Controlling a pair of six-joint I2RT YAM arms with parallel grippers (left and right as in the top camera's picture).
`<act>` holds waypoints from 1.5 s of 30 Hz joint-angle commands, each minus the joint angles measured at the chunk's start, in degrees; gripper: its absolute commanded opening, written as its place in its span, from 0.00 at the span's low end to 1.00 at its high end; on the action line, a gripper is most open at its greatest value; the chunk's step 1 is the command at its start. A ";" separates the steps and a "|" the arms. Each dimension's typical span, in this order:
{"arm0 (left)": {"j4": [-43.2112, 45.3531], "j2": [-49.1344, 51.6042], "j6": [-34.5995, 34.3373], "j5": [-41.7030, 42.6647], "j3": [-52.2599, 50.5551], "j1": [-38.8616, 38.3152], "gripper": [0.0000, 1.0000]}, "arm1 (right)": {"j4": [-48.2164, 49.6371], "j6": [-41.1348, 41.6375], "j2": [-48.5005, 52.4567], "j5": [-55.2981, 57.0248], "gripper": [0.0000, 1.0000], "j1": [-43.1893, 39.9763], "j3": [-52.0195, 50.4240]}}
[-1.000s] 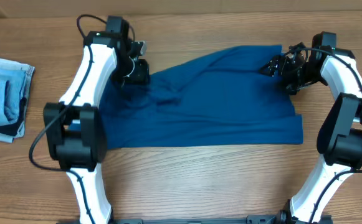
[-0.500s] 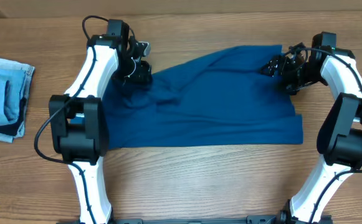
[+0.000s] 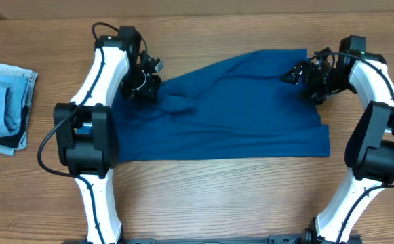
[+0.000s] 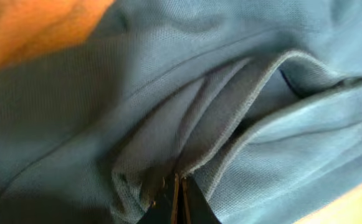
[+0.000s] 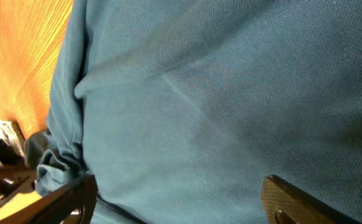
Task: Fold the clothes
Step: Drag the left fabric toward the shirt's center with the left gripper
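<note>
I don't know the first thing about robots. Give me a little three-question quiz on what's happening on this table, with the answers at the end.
1. True or false: the left gripper is pinched shut on a fold of the blue shirt.
2. Where does the denim stack lie?
A. On top of the shirt
B. At the left end of the table, apart from the shirt
C. Between the right arm's fingers
3. Fill in the blank: the right gripper, at the shirt's far right corner, has its jaws ____.

Key: 1 true; 2 B; 3 open.
</note>
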 commanded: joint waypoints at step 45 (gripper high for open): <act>-15.76 -16.68 -18.43 -8.00 11.02 1.86 0.39 | 1.40 -0.46 -1.18 3.52 0.87 0.02 2.25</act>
